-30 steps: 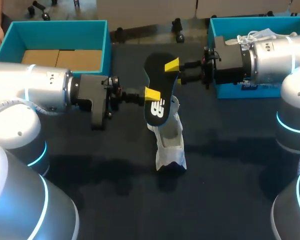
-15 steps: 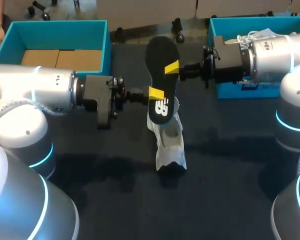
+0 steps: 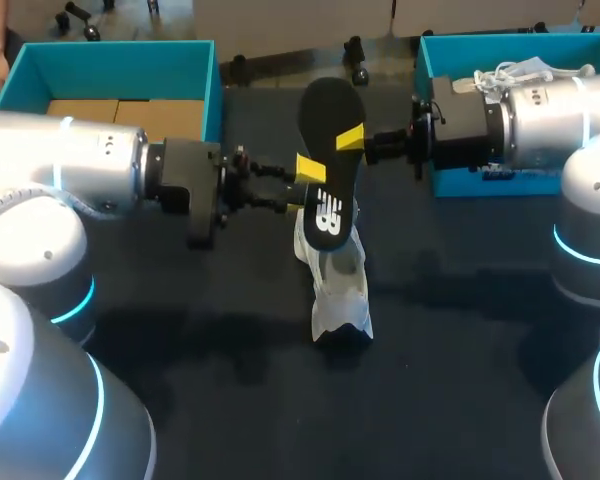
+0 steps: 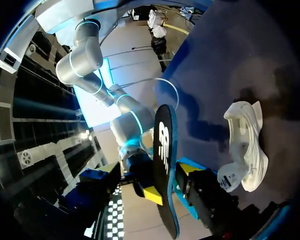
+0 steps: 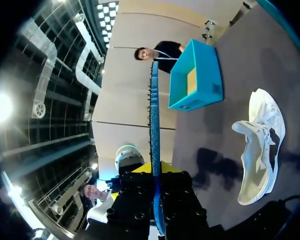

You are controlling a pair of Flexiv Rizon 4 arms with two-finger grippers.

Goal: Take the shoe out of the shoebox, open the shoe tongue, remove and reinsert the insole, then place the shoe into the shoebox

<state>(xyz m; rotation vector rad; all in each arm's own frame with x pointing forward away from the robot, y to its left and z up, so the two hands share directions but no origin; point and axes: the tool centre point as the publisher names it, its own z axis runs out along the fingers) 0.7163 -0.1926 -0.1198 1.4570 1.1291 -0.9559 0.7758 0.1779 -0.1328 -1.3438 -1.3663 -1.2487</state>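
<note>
Insole [image 3: 327, 165]: black with a blue edge, held roughly flat in the air over the middle of the surface [image 3: 460, 330], apart from the shoe. Left jaws, on the left arm [image 3: 90, 175]: clamped on the insole's near half from its side. Right jaws, on the right arm [image 3: 540, 110]: clamped on its far half from the opposite side. Shoe [image 3: 338, 285]: white, resting on the surface below the insole, opening upward. Left shoebox [image 3: 120, 55]: teal, cardboard inside. Right shoebox [image 3: 450, 45]: teal, holding a second white shoe [image 3: 510, 72], partly hidden by the right arm.
</note>
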